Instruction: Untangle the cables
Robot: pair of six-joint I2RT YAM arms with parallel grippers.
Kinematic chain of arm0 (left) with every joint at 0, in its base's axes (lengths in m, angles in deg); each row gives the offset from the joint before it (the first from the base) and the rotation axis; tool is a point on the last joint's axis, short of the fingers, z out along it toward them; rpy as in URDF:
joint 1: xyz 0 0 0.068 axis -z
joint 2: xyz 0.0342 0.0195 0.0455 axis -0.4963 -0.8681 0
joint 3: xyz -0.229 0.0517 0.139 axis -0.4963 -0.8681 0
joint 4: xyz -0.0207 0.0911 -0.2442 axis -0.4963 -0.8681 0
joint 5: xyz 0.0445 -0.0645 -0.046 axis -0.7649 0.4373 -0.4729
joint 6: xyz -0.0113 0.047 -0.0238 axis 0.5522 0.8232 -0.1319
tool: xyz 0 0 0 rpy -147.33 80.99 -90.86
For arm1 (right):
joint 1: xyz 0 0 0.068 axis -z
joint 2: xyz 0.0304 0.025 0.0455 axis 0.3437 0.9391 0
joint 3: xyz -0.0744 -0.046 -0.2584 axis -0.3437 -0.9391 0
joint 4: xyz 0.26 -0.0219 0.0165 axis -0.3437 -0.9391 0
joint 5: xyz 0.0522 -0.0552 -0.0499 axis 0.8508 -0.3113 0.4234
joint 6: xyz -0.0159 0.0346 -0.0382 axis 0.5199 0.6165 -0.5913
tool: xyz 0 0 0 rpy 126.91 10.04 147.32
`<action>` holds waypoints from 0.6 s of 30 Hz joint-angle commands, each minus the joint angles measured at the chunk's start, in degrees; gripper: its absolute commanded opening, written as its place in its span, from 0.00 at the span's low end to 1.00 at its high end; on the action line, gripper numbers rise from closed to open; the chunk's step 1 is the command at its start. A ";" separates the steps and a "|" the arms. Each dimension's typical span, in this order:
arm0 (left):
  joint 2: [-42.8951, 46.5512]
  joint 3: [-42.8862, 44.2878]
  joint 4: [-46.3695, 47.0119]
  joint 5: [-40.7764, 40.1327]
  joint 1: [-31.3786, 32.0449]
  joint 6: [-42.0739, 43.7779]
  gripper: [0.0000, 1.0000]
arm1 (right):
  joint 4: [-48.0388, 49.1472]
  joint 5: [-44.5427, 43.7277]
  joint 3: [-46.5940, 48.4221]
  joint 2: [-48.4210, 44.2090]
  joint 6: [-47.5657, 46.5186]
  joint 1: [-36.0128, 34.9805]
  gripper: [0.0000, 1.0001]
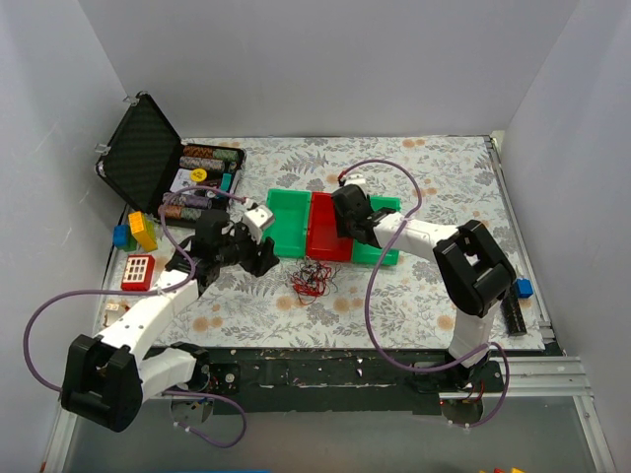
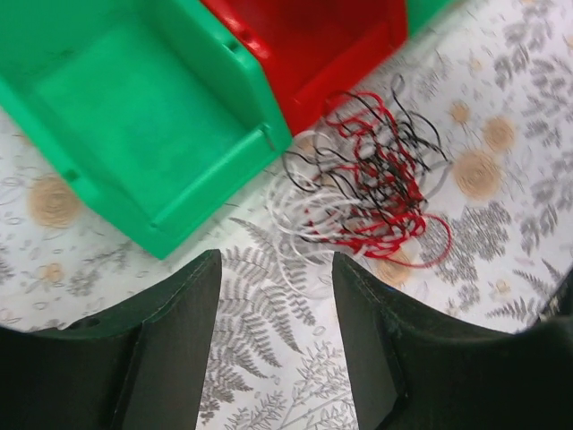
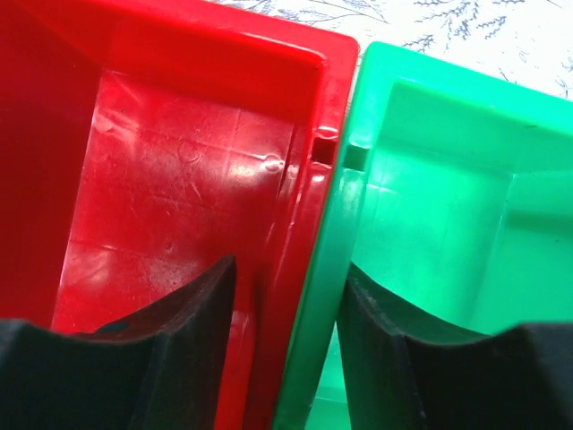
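Cables (image 1: 312,279) lie on the surface (image 1: 424,296), central, toward the near edge, just beside the red bin (image 1: 328,227). Left fingers (image 2: 175,340) apart, empty, short of the tangle. Right fingers (image 3: 179,349) apart, over the red bin and green bin (image 3: 448,206) walls. Risk: a one-sided pull drags the whole clump and tightens the loops.

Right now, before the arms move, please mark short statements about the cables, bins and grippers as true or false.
1. The tangle of thin red, black and white cables lies on the floral table, outside the bins. True.
2. The left gripper is shut on the cables. False: it is open and holds nothing; the cables lie ahead of it.
3. The right gripper, open, hangs over the red plastic bin and a green plastic bin beside it. True.
4. Some cables lie in the red bin. False: its visible floor is bare.
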 commanded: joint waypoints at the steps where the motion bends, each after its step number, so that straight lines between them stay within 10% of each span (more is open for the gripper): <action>1: -1.19 -1.19 -5.15 8.80 1.45 7.68 0.54 | 0.90 0.83 2.94 0.13 -1.31 -0.66 0.61; 10: -11.56 3.63 -0.49 9.07 2.51 18.23 0.56 | 3.88 3.02 -5.48 -13.47 -1.22 -0.66 0.72; 18: -16.14 7.24 -2.24 12.23 3.12 23.08 0.49 | 12.49 15.32 -16.04 -23.33 -4.82 -0.58 0.56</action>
